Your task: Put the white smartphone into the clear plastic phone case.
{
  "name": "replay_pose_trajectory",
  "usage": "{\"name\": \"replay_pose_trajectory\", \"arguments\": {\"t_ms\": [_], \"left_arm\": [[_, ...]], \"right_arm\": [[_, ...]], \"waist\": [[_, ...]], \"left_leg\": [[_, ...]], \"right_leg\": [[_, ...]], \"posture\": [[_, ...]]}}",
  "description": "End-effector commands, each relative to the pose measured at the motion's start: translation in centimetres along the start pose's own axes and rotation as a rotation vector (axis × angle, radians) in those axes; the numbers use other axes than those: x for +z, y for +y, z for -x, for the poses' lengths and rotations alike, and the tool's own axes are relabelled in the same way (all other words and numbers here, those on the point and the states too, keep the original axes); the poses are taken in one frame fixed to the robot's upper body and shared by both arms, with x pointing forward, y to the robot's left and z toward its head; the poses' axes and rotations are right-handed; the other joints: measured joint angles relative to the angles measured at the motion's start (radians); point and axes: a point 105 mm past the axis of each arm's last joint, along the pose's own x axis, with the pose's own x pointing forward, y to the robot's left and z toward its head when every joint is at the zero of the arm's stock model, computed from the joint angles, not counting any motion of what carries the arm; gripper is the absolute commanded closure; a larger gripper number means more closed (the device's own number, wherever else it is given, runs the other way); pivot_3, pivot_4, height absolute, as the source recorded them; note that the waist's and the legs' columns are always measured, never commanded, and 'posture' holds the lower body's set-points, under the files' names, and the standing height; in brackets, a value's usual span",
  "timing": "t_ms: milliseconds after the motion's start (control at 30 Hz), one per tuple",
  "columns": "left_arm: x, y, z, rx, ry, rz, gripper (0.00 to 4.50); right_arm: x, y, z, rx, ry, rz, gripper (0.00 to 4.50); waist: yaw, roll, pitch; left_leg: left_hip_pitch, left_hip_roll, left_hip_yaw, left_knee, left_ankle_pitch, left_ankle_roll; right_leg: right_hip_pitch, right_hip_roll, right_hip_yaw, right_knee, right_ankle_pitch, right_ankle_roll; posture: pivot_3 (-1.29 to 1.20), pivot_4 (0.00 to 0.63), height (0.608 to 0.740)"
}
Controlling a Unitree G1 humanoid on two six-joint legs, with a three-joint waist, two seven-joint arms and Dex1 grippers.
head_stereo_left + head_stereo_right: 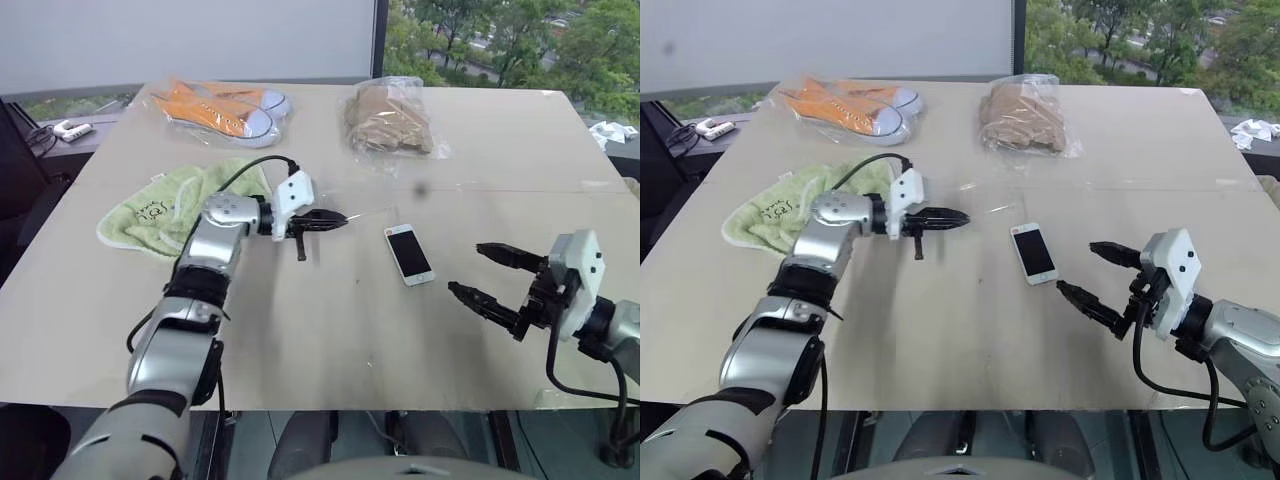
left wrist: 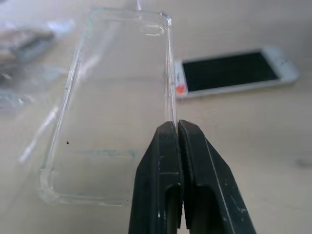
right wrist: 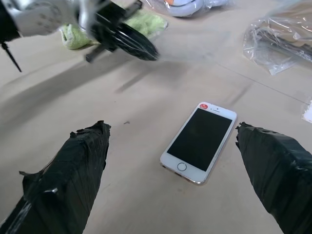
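Left wrist view: the left gripper [image 2: 176, 127] is pinched on one long edge of the case [image 2: 112, 102], held clear of the table [image 1: 330, 330]; the case is empty. The phone [image 1: 408, 254] lies screen-up just beyond it; the right gripper [image 1: 492, 277] hangs near, fingers wide apart. Step in hand: case grasped; next, I judge, grasp the phone and line it up with the case.

Phone: white smartphone [image 1: 408, 254], black screen up, lying flat on the surface just right of frame centre, home button at the near end.
Case: clear plastic phone case [image 2: 114, 102], empty, one long edge pinched, raised off the surface, left of the phone.
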Motion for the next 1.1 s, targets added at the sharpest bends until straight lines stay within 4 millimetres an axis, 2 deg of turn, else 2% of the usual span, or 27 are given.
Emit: {"name": "replay_pose_trajectory", "arguments": {"t_ms": [33, 133, 233, 367, 533, 700, 800, 933, 1100], "left_arm": [[1.1, -3.0, 1.6, -0.134, 0.045, 0.02, 4.47], [0.8, -5.5, 2.2, -0.227, 0.121, 0.026, 4.47], [0.0, -6.9, 1.3, -0.259, 0.169, 0.038, 4.47], [-0.6, -7.4, 0.0, -0.255, 0.195, 0.043, 4.47], [-1.5, -8.2, -0.3, -0.281, 0.227, 0.048, 4.47], [-2.1, -8.2, -0.3, -0.251, 0.239, 0.051, 4.47], [-2.0, -7.2, -0.5, -0.155, 0.219, 0.067, 4.47], [-1.9, -4.1, -0.6, 0.161, 0.195, 0.181, 4.47], [-1.5, -3.5, -1.4, 0.395, 0.184, 0.364, 4.47]], "right_arm": [[0.8, 0.1, 0.1, 0.005, -0.033, 0.034, 0.0], [0.8, 0.1, 0.1, 0.004, -0.032, 0.034, 0.0], [0.6, 0.5, 0.1, 0.013, -0.021, 0.029, 0.0], [0.3, 0.7, 0.2, 0.017, -0.003, 0.033, 0.0], [0.0, 1.0, 0.5, 0.026, 0.023, 0.035, 0.0], [-0.3, 1.1, 0.7, 0.024, 0.036, 0.036, 0.0], [-0.2, 1.0, 0.7, 0.022, 0.036, 0.036, 0.0], [-0.3, 0.9, 0.8, 0.018, 0.038, 0.034, 0.0], [-0.4, 1.0, 0.6, 0.02, 0.034, 0.028, 0.0]], "waist": [[-0.001, 0.0, 0.0], [-0.002, 0.001, 0.001], [0.014, 0.001, 0.001], [0.024, 0.001, 0.0], [0.022, 0.001, 0.001], [0.023, 0.001, 0.001], [0.024, 0.001, 0.001], [0.026, 0.001, 0.001], [0.024, 0.001, 0.0]], "left_leg": [[0.0, 0.0, 0.0, 0.0, 0.0, 0.0], [0.001, 0.0, 0.0, -0.001, 0.0, 0.0], [0.001, 0.0, -0.001, 0.0, -0.001, 0.001], [0.002, 0.0, -0.001, 0.001, -0.001, 0.002], [0.002, 0.0, -0.001, 0.001, -0.001, 0.002], [0.002, 0.0, -0.001, 0.001, -0.001, 0.002], [0.002, 0.0, -0.001, 0.001, -0.001, 0.002], [0.002, 0.0, -0.001, 0.001, -0.001, 0.002], [0.001, 0.0, -0.001, 0.001, -0.001, 0.002]], "right_leg": [[0.0, 0.0, 0.0, 0.0, 0.0, 0.0], [0.0, 0.0, 0.0, 0.0, 0.0, 0.0], [0.002, 0.0, -0.002, 0.0, 0.0, 0.0], [0.003, 0.0, -0.002, 0.0, 0.0, 0.0], [0.002, 0.001, -0.001, 0.0, 0.0, 0.0], [0.002, 0.001, 0.0, 0.0, 0.0, 0.0], [0.002, 0.001, -0.001, 0.0, 0.0, 0.0], [0.002, 0.0, -0.001, 0.0, 0.0, 0.0], [0.002, 0.0, -0.001, 0.0, 0.0, 0.0]], "posture": [[0.0, 0.15, 0.74], [0.0, 0.15, 0.74], [0.0, 0.15, 0.74], [0.0, 0.15, 0.74], [0.0, 0.15, 0.74], [0.0, 0.15, 0.74], [0.0, 0.15, 0.74], [0.0, 0.15, 0.74], [0.0, 0.15, 0.74]]}}
